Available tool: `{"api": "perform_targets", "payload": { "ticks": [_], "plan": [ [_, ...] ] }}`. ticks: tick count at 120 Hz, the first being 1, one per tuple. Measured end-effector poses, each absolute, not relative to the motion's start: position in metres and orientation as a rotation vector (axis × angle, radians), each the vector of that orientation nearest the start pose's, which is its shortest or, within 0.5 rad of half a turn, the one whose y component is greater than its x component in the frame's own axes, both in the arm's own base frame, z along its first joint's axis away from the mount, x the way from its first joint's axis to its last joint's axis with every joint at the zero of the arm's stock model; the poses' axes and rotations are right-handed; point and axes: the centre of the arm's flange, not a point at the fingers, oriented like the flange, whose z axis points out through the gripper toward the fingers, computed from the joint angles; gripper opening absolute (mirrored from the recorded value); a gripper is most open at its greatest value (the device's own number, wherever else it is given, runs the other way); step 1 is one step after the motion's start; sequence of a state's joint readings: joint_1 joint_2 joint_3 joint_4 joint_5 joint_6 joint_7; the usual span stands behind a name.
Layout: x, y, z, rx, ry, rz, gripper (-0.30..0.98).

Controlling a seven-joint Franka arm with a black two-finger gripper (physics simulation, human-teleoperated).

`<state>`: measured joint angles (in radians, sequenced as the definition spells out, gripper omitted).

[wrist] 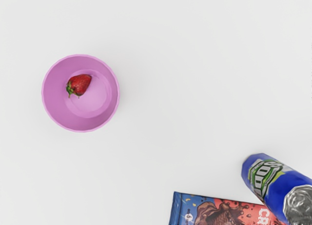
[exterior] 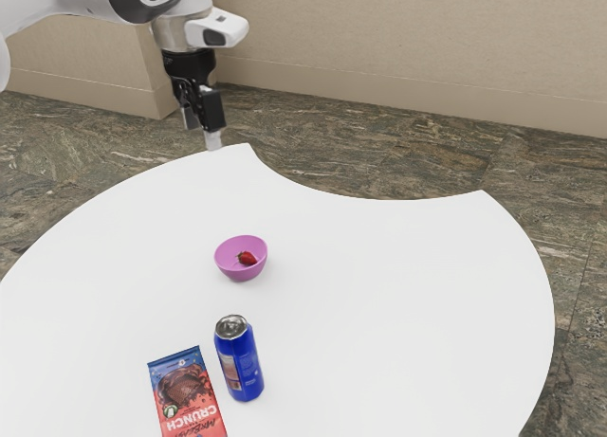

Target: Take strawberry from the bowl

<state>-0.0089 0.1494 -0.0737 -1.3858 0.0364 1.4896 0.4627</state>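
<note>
1. Gripper: qty 1, ours; up high by the far table edge, well apart from the bowl. Fingers spread, nothing btwn them.
2. Berry: qty 1, red w/ green leaves; lies in the pink bowl, off-centre, near the wall. Our target.
3. Can: blue, upright, w/ choc bar flat just beside; both outside the bowl, n/a to our job.
4. Done: nil re: pick; at most, our tool is ready & the berry is in wrist-cam view.
5. Left: basically all, i.e. we go over, descend, grip the berry, lift it clear of the rim.
</note>
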Motion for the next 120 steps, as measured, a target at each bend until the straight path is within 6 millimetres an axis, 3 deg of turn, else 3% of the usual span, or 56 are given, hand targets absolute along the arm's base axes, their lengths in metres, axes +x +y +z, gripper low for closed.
{"api": "perform_targets", "payload": {
  "ticks": [21,31,36,42,49,55,58,61,65,77,84,94,103,120],
  "plan": [
    [0.593,-0.026,0.617,-3.029,0.894,0.075,0.69],
    [0.597,0.017,0.608,-3.136,0.824,0.062,0.69],
    [0.597,0.020,0.608,-3.150,0.835,0.054,0.69],
    [0.591,-0.019,0.621,-3.089,0.960,0.033,0.69],
    [0.574,-0.106,0.636,-2.925,1.225,0.021,0.68],
    [0.559,-0.174,0.632,-2.765,1.454,0.048,0.68],
    [0.555,-0.193,0.624,-2.704,1.530,0.070,0.68],
    [0.555,-0.198,0.611,-2.662,1.576,0.101,0.67],
    [0.556,-0.184,0.586,-2.634,1.593,0.158,0.66],
    [0.573,-0.106,0.495,-2.634,1.593,0.299,0.60],
    [0.588,-0.086,0.457,-2.618,1.650,0.300,0.56],
    [0.604,-0.072,0.435,-2.563,1.733,0.241,0.52],
    [0.619,-0.050,0.429,-2.532,1.775,0.178,0.49],
    [0.627,-0.019,0.408,-2.496,1.857,0.142,0.41]
  ]
}}
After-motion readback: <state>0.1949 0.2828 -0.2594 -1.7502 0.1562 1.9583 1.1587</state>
